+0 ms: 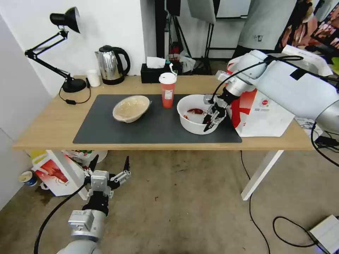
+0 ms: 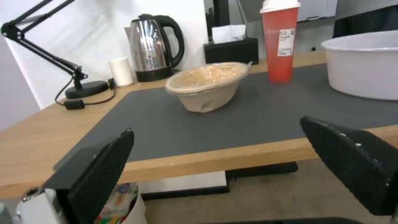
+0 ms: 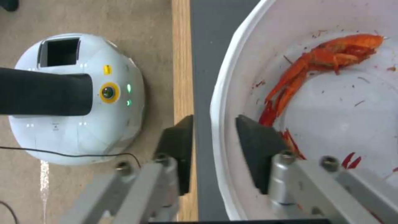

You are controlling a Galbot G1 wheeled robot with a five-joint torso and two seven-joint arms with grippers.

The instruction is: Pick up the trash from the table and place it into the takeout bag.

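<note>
A white round bowl (image 1: 194,123) holding red crayfish shells (image 3: 327,59) sits on the dark grey mat (image 1: 152,130) at the right. My right gripper (image 1: 212,120) is at the bowl's near-right rim (image 3: 217,93), closing. One finger is inside the bowl and one outside, with a small gap to the rim. The white takeout bag (image 1: 261,113) with its red pattern stands just right of the bowl. The red cup (image 1: 167,90) with a white lid and the beige bowl (image 1: 131,108) stand mid-mat. My left gripper (image 1: 109,165) is held open in front of the table, higher than its top.
Along the back of the table stand a black desk lamp (image 1: 67,53), a steel kettle (image 1: 111,65), a small white cup (image 1: 93,77) and a black tissue box (image 1: 153,72). A crayfish-picture bag (image 1: 56,173) sits on the floor under the left end. Cables (image 1: 282,225) lie at right.
</note>
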